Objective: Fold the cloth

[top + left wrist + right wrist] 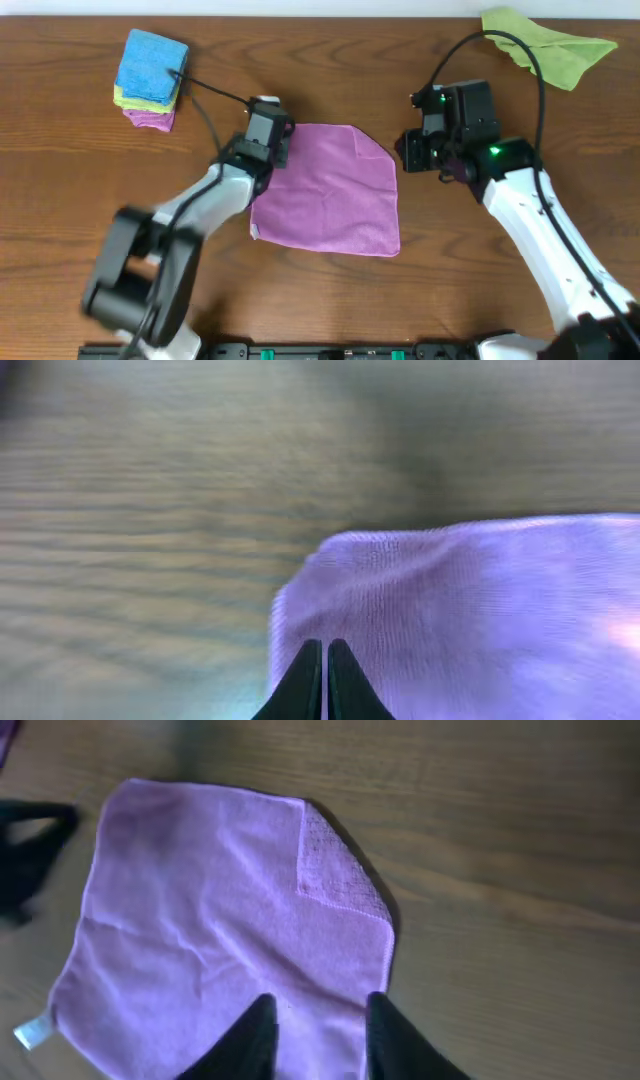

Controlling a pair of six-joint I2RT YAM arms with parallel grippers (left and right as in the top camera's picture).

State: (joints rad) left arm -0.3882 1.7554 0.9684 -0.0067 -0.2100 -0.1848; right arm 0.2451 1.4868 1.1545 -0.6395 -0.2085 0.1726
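I have the cloth lying spread on the wooden table in the middle of the scene, between the two arms. It is mostly flat, a lilac square turned a little out of line with the table edge. Its far right corner is folded back onto the cloth in a small triangle that shows the coarser weave of the underside. A small white tag sticks out at the near left corner.

The left gripper sits at the cloth's far left corner. Through its wrist camera I see the two dark fingers pressed tight together with only a hairline between them, tips over the purple fabric just inside the rounded corner. That view is blurred, so I cannot tell whether any fabric is pinched between them or whether the tips touch the cloth at all.

The right gripper is off the right side of the cloth, near the folded corner. Its fingers stand partly apart with nothing between them — I only see the cloth near its right edge through the gap.

At the far left of the table sits a stack of folded cloths — blue on top, green under it, purple at the bottom. A lime-green cloth lies crumpled at the far right, well apart from the lilac one.
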